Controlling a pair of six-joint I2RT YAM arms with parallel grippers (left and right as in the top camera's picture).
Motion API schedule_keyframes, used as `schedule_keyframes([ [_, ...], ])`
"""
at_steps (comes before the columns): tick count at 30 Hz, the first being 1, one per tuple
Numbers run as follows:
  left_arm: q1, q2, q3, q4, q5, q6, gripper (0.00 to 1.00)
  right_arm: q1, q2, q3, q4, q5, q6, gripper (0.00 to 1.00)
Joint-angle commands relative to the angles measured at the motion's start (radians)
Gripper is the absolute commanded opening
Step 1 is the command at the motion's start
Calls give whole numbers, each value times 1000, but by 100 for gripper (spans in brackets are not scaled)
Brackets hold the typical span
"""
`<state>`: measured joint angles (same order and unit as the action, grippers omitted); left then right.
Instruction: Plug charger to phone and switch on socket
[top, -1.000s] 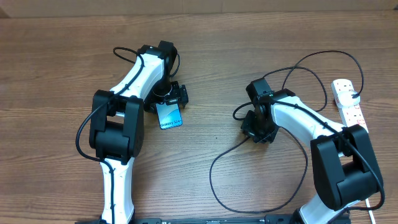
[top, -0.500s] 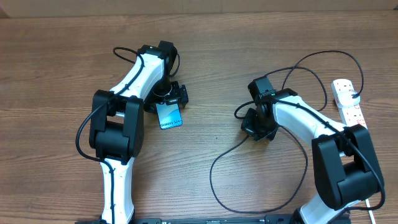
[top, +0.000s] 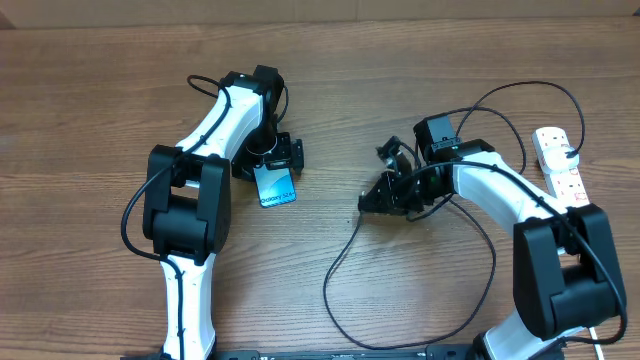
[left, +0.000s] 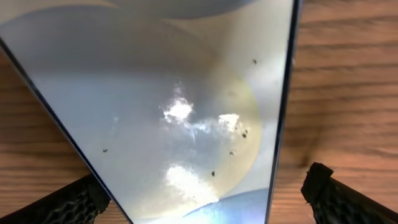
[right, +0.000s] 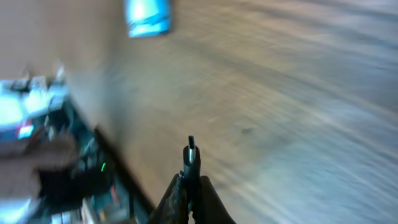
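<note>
Charger plug tip (right: 190, 155) projects upward from the right gripper (right: 189, 180), whose fingers are pressed together on it; this wrist view is blurred. Seen from overhead, the black cable runs in loops over the table (top: 90, 110) toward the socket (top: 560, 165) at the right edge. Phone (top: 275, 186) sits screen-up left of centre, between the fingers (left: 71, 202) of the left gripper (top: 272, 160). They do not clamp it.

Three views, one table (top: 330, 60).
Overhead looked down at a slant; left wrist sat close on the phone (left: 186, 112); right wrist, tilted, saw it far off.
</note>
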<state>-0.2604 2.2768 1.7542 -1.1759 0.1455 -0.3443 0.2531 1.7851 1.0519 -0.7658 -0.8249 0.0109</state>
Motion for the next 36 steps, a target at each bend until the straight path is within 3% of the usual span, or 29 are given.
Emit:
schedule_keyframes([
  [1,-8,57,-33,58,167,82,100,-2,-29,13,-37,-150,-260,4],
  [6,-8,57,-33,86,189,82,100,-2,-29,13,-109,-253,-451,4],
  [17,-8,57,-33,108,188,79,99,10,-29,13,-122,-246,-425,4],
  [20,-8,57,-33,108,188,79,100,5,-29,13,-92,-107,-253,4],
  [24,-8,57,-33,107,188,79,100,-14,-29,13,-78,336,98,4],
  [27,-8,57,-33,107,188,79,100,-28,-29,13,-95,575,264,4],
  [36,-9,57,-33,110,188,79,100,-33,-29,17,-93,822,458,4],
])
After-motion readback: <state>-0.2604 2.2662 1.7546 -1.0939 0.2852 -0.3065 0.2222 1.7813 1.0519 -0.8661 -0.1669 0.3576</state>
